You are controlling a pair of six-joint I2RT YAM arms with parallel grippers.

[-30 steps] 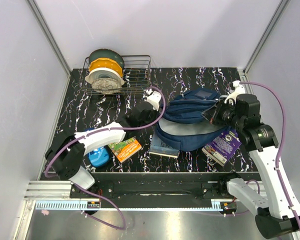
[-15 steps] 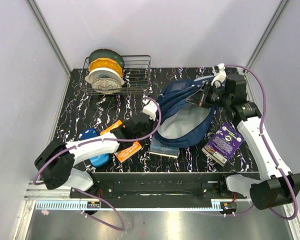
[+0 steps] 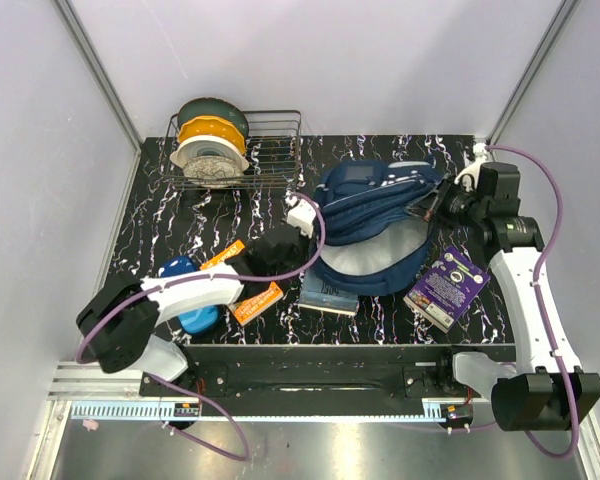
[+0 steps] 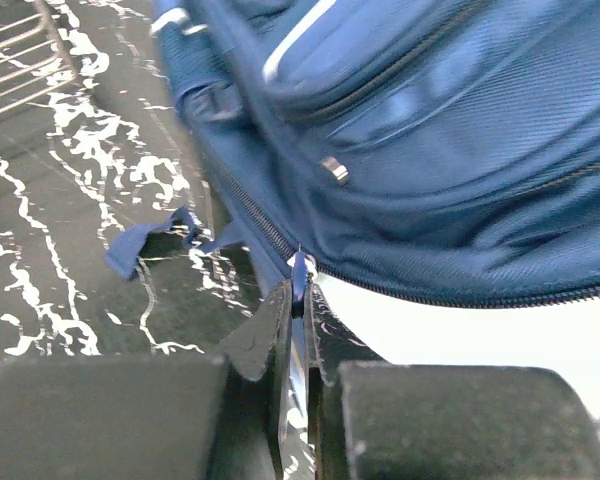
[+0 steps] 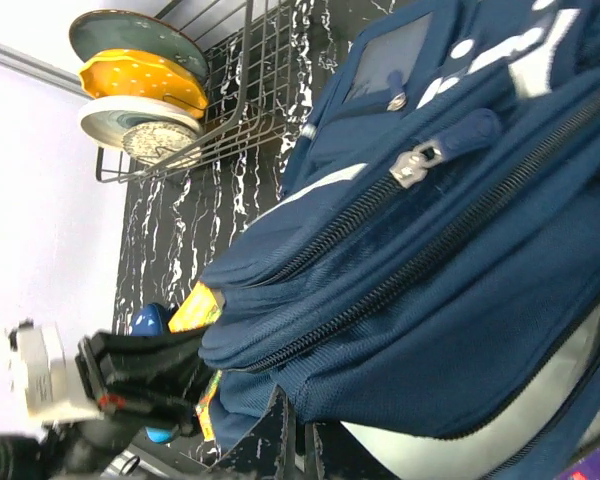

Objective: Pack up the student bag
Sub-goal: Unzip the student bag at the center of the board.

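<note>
In the middle of the overhead frame, a bit right of centre, the student bag (image 3: 380, 195) lies on the black marbled table (image 3: 150, 230). Its mouth gapes toward the bottom edge, so the light grey lining (image 3: 370, 262) shows. The grey pocket panel (image 3: 358, 178) faces up at the bag's upper left.

The left gripper (image 3: 305, 243) sits right at the bag's left edge. In its wrist view the left gripper (image 4: 298, 305) is squeezed down to a sliver, pinching the little blue zipper pull (image 4: 299, 272) where the zip line runs along the navy fabric. A loose blue strap end (image 4: 140, 245) lies flat on the table to the left of that.

The right gripper (image 3: 427, 207) is at the bag's upper right side. In its own view, at the bottom of the frame, the jaws are pressed tight together on the navy rim of the bag.

Moving outward, a thin blue book (image 3: 328, 292) touches the bag's lower left edge. A purple book (image 3: 443, 287) sits just beside its lower right. An orange book lies lower left of centre partly under the left arm, with a blue case (image 3: 185, 295) partly under that arm.

Upper left is a wire rack (image 3: 275, 150) with plates (image 3: 210, 140) standing on edge in it, one green, one yellow and one whitish.
</note>
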